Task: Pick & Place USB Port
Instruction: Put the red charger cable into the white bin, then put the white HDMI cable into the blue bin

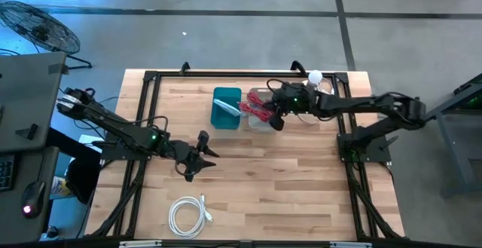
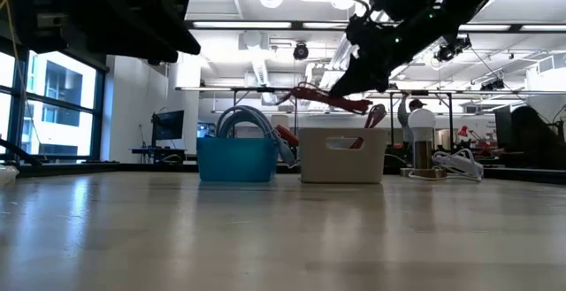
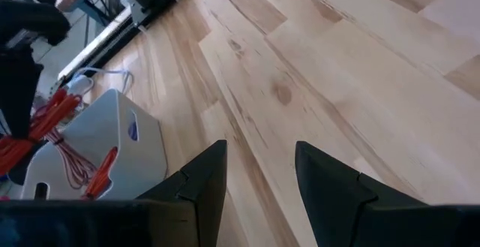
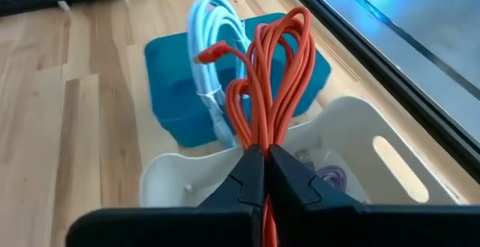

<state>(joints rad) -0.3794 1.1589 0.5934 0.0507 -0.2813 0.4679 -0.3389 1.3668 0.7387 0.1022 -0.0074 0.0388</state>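
Note:
My right gripper [image 1: 276,118] [image 4: 264,173] is shut on a bundle of orange-red cable [image 4: 274,67] [image 2: 331,100] above the white bin [image 1: 260,120] [image 4: 379,157] at the table's far middle. Left of that bin stands a blue bin [image 1: 226,116] [image 2: 235,159] with a coiled pale cable [image 4: 214,40] in it. A white coiled cable [image 1: 188,215] lies flat on the table near the front edge. My left gripper [image 1: 205,158] [image 3: 259,183] hovers open over bare wood at the table's left middle, with nothing between its fingers. My right gripper pinches several strands of the orange-red cable bundle [image 4: 262,138] between its two fingers. The fingers slant down from the table's right side. The loops stick out past the fingertips, over the white bin and toward the blue one. Whether any strand touches the bin I cannot tell.
A white round-topped object [image 1: 315,77] [image 2: 422,119] stands on the table behind the white bin at the far right. Purple cable [image 3: 96,179] lies in the white bin. Black frame rails [image 1: 143,127] run along the table's edges. Bare wood [image 1: 286,188] fills the near right.

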